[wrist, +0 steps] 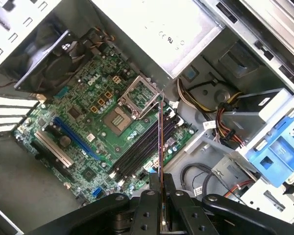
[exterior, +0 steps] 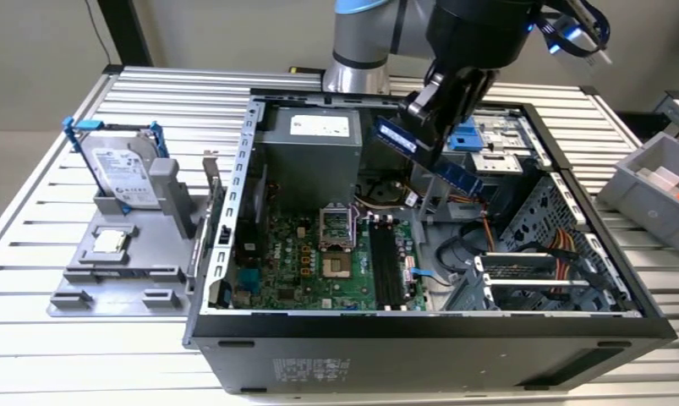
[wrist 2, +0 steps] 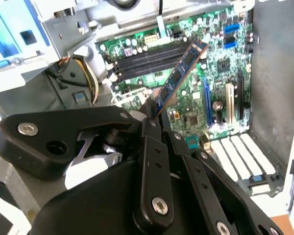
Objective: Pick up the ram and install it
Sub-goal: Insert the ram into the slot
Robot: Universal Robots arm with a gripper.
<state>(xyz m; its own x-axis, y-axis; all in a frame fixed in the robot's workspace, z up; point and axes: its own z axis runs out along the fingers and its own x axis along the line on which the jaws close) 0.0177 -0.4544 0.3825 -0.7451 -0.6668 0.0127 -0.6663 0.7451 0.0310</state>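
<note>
My gripper (exterior: pixel 425 125) is shut on the ram (exterior: pixel 459 174), a thin bluish-green stick. It hangs tilted in the air over the back of the open computer case (exterior: pixel 232 182), above the motherboard. In the second wrist view the ram (wrist 2: pixel 184 70) sticks out slanted from the gripper (wrist 2: pixel 152 117) over the long black memory slots (wrist 2: pixel 148 58). In the first wrist view the ram (wrist: pixel 160 142) appears edge-on, rising from the gripper (wrist: pixel 161 190) across the slots (wrist: pixel 139 152). The black slots (exterior: pixel 386 266) lie lower in the case, apart from the stick.
A silver hard drive (exterior: pixel 122 172) in a blue frame stands on a grey fixture (exterior: pixel 119 271) at the exterior view's left, with a small square chip (exterior: pixel 110 243) below it. A grey bin (exterior: pixel 643 199) sits at the right. Power supply (exterior: pixel 311 139), open processor socket (exterior: pixel 336 228) and cables (exterior: pixel 542 245) crowd the case.
</note>
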